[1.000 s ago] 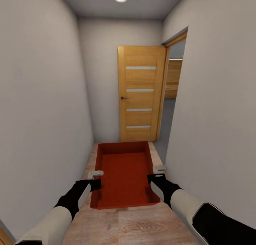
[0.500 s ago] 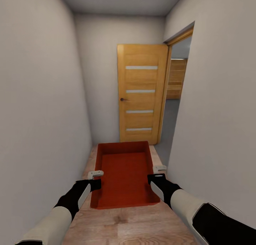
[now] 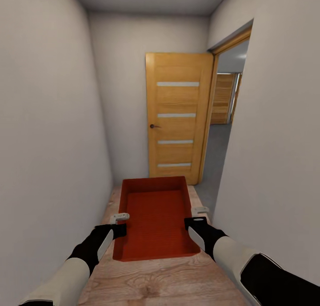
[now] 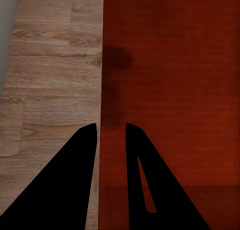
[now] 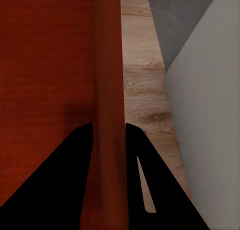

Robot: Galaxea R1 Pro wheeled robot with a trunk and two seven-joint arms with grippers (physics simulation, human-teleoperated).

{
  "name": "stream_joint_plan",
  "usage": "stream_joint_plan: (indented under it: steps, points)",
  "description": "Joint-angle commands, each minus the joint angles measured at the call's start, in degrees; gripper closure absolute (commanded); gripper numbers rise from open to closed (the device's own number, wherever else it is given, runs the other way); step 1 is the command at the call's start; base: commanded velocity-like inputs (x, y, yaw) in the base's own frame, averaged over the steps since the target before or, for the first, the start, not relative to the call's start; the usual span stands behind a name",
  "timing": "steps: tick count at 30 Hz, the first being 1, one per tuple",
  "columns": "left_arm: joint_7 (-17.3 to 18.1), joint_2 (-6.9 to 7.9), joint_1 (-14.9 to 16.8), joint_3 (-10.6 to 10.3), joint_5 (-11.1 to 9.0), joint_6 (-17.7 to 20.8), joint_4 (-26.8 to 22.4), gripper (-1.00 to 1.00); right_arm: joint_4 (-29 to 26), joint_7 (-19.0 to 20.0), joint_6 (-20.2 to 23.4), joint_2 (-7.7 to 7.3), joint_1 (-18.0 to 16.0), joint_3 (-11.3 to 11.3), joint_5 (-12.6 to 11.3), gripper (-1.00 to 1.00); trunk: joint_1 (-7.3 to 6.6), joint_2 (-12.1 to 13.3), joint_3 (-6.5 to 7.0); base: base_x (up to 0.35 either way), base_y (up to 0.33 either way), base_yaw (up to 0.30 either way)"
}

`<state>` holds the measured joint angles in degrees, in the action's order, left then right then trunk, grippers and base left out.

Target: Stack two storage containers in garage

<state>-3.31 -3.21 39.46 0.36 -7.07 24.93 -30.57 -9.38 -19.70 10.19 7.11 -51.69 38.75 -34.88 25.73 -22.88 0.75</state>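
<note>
One orange-red storage container hangs level in front of me, over the light wood-plank floor of a narrow corridor. My left gripper is shut on its left wall and my right gripper on its right wall. In the left wrist view, the gripper straddles the edge of the container. The right wrist view has the right gripper pinching the container's wall. The second container is out of view. Past the doorway lies the garage's dark grey floor.
Pale walls stand close on both sides. An open wooden door with glass strips stands ahead against the end wall. To its right a doorway opens onto the garage, with wooden-plank doors at its back.
The whole view has advanced down the corridor: door and doorway look larger, and the ceiling lamp has left the top edge. Both grippers hold the container as before.
</note>
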Motion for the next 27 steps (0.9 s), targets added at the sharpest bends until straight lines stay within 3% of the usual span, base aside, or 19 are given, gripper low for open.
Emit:
stream_joint_plan:
  steps: [1, 27]
  points:
    - [-2.93, -0.04, 0.01, 0.43, 1.01, 0.43, -0.02, 1.00, -0.82, -0.33, 0.35, 0.01, 0.01, 0.80, -0.27, 1.00, 0.05, -0.04, -0.03, 0.326, 0.000, 0.000]
    - [-2.93, -0.04, 0.01, 0.43, 1.00, 0.44, -0.02, 1.00, -0.82, -0.34, 0.35, 0.01, 0.01, 0.76, -0.27, 1.00, 0.05, -0.04, -0.03, 0.327, 0.000, 0.000]
